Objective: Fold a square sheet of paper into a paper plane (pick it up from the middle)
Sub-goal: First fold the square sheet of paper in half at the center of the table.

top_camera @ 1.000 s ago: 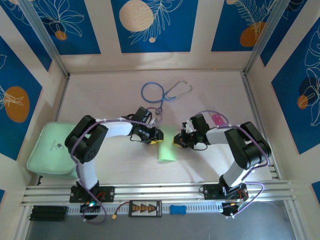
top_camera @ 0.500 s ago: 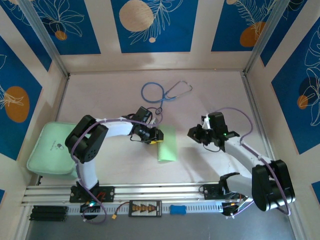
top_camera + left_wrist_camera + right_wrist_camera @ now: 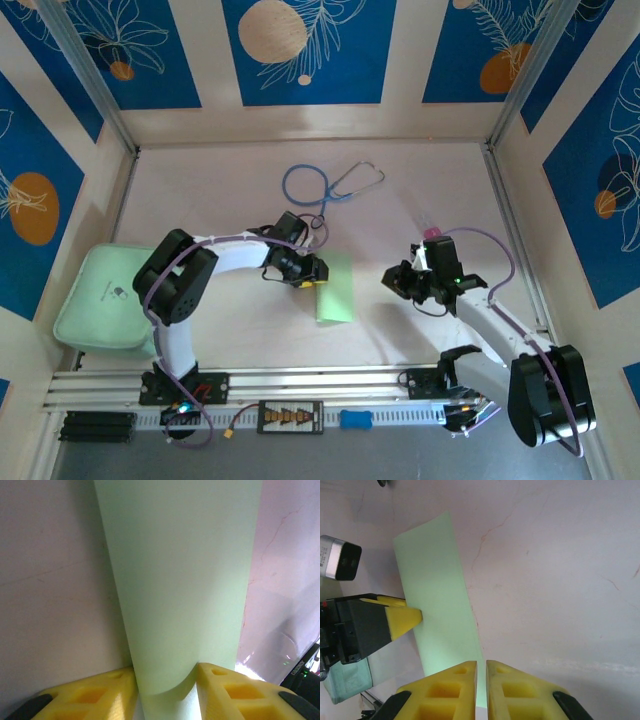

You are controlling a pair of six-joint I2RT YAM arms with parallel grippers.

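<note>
Green sheet (image 3: pixel 180 580), clasped between left fingers (image 3: pixel 227 690)

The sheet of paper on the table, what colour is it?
The paper is plain pale green, unmarked; the left wrist view shows it best.
</note>
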